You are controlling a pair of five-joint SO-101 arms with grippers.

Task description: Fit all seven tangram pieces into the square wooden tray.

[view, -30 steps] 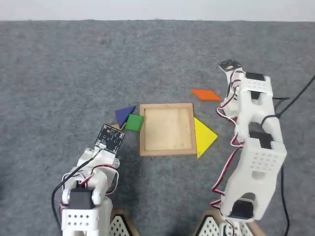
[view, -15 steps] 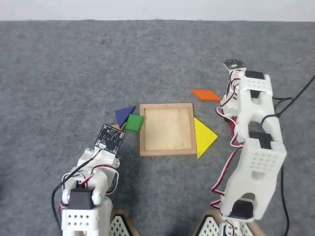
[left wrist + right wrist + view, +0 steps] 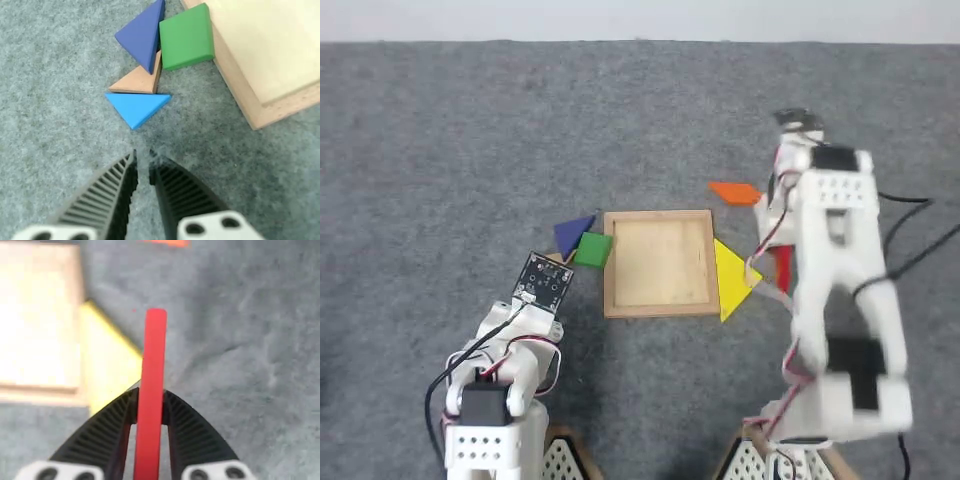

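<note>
The square wooden tray lies mid-table with nothing in it. My right gripper is shut on a red piece held edge-on above the carpet, just right of the yellow triangle. From above, the red piece shows under the right arm beside the yellow triangle. An orange parallelogram lies beyond the tray's far right corner. Left of the tray lie a dark blue triangle, a green square, a tan triangle and a light blue triangle. My left gripper hovers shut and holding nothing, short of the light blue triangle.
Grey carpet covers the table. The tray's raised rim touches the green square. The right arm's white body hangs over the table's right side, with cables beside it.
The right arm has risen and swung toward the near side, carrying the red piece, which now shows beside the yellow triangle. The left arm has kept still.
</note>
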